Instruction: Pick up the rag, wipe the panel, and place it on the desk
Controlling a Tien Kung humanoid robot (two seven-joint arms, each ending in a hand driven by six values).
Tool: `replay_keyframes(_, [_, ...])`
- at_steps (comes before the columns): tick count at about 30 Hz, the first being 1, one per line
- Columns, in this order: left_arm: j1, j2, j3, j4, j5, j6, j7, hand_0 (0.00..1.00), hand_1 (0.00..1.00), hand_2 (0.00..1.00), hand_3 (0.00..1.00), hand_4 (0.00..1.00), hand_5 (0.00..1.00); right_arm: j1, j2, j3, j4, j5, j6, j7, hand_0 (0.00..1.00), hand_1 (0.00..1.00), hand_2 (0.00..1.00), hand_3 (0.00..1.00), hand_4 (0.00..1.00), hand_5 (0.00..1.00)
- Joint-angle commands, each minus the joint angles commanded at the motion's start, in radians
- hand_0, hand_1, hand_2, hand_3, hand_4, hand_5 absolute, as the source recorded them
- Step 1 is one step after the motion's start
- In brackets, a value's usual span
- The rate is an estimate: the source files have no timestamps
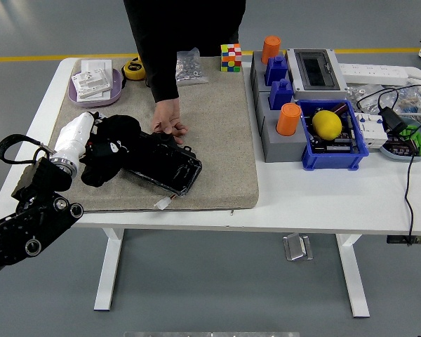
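A white desk (pixel 323 196) stands on a grey floor, a beige mat (pixel 217 140) covering its left half. The robot's left hand (pixel 102 151) reaches in from the lower left, its fingers buried in a black rag (pixel 116 144) that it grips at the left end of a glossy black panel (pixel 170 167) lying on the mat. A person at the far side presses one hand (pixel 168 125) on the panel's far edge. To the right sit a blue bin (pixel 305 158) holding a lemon (pixel 326 124), grey and blue blocks with two orange cups (pixel 288 119), and a grey box (pixel 314 70). A Rubik's cube (pixel 230 57) rests at the mat's far edge.
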State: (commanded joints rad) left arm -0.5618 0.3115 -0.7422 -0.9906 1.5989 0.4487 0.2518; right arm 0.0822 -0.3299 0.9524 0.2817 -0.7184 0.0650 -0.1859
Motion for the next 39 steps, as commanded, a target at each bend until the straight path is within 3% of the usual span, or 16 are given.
replay_keyframes(13, [-0.008,-0.002,0.118,-0.100,-0.019,-0.018,0.021,0.222,0.258,0.513,0.405,0.291,0.002,0.001,-0.003,0.005,0.000,-0.003,0.001,0.001,0.714,0.591,0.657,0.581,0.995,0.534])
replay_keyframes(22, [-0.026,0.021,0.212,-0.191,-0.017,-0.030,0.039,0.222,0.255,0.513,0.406,0.292,0.002,0.003,-0.006,0.006,-0.001,-0.003,0.002,0.001,0.715,0.591,0.657,0.581,0.996,0.534])
replay_keyframes(39, [-0.041,0.002,0.256,-0.251,-0.010,-0.037,0.055,0.221,0.254,0.514,0.408,0.297,0.002,0.004,-0.008,0.006,0.001,-0.003,0.002,0.003,0.714,0.591,0.657,0.581,0.998,0.540])
